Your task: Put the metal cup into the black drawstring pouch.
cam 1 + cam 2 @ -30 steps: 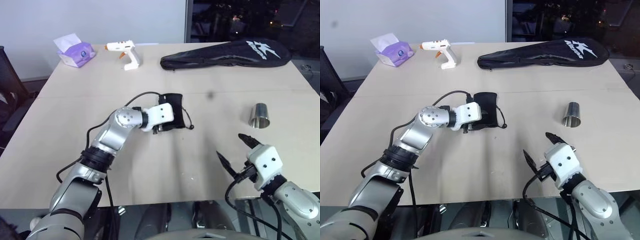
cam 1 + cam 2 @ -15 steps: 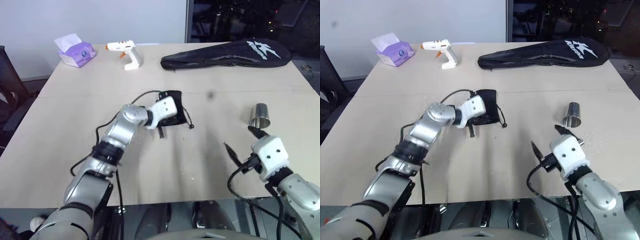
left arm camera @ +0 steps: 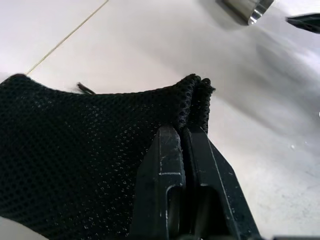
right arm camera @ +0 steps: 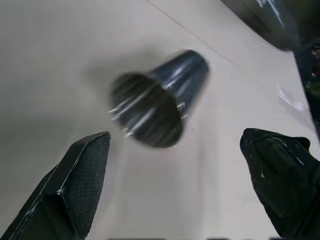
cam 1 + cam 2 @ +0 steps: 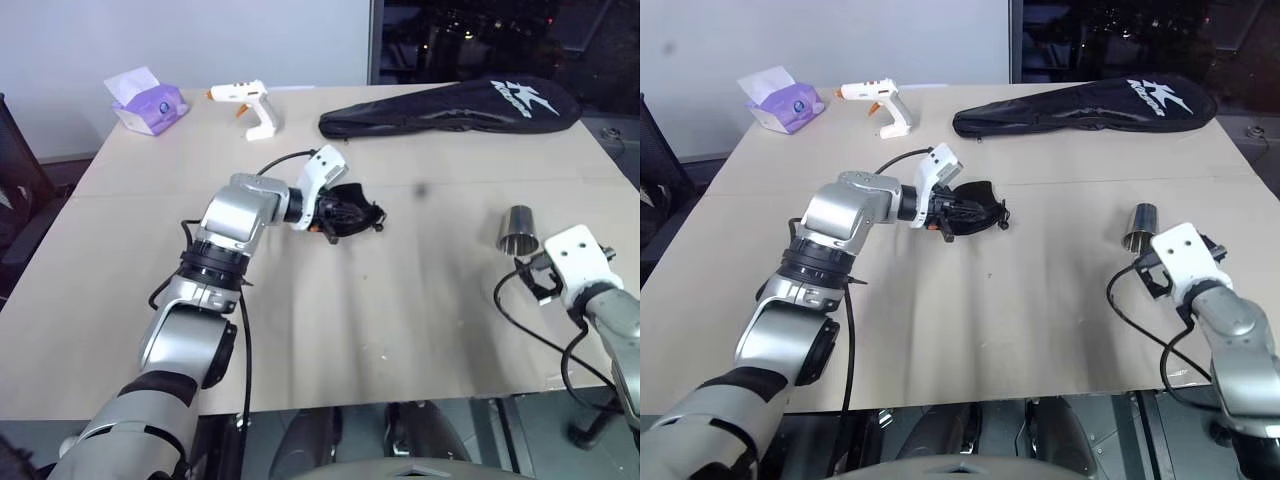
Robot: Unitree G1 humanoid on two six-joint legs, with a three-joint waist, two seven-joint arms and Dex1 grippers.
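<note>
Beige counter offers wide bare room between both arms. Black drawstring pouch sits mid-counter, its edge pinched by the left gripper, apparently to raise the mouth. Metal cup lies near the right edge, right gripper spread wide just short of it.

- Metal cup lying on its side on the pale table, open flared mouth turned toward the camera, blurred.
- Right gripper spread wide, one black textured finger on each side of the cup, neither touching it.
- Dark object at the far edge, too blurred to identify.
</note>
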